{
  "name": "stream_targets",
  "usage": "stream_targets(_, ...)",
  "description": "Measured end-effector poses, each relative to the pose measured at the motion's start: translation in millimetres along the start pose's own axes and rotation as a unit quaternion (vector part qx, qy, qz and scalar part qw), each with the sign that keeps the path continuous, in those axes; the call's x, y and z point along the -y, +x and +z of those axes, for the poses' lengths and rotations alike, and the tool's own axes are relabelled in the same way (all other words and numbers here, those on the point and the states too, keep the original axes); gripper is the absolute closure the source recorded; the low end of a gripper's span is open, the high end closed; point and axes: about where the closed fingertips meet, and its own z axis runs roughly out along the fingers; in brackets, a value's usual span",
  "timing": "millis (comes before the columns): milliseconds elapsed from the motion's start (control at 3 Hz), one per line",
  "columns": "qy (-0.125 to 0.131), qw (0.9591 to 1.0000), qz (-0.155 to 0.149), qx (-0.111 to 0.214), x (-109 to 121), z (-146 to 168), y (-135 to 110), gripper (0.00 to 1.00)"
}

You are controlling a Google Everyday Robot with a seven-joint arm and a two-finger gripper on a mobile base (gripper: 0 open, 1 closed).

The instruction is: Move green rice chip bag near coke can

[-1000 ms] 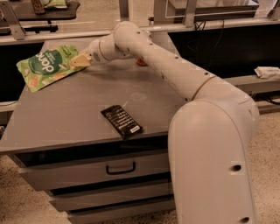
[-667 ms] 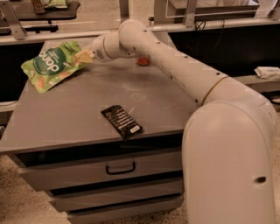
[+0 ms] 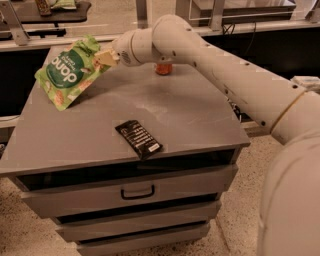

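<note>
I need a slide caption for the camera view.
Gripper holds the green rice chip bag at the left of the cabinet; coke can sits behind the arm.

You're looking at a grey table (image 3: 190, 115) with stacked drawers under its top. The upper drawer (image 3: 200, 182) carries a dark handle (image 3: 137, 192). Pale speckled floor (image 3: 240, 225) lies around it. Behind it you have a long pale bench (image 3: 250, 27) with metal posts (image 3: 142, 10) and dark space beneath. The tool (image 3: 103, 57) hangs over the table's far left corner, clamped on the green rice chip bag (image 3: 67, 75).
</note>
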Motion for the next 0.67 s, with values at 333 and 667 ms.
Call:
stream_targets(333, 0.018, 0.9998, 0.001, -0.01, -8, -44, 3, 1.0)
stream_targets(667, 0.033, 0.9989, 0.015, -0.031, -17, -81, 16, 1.0)
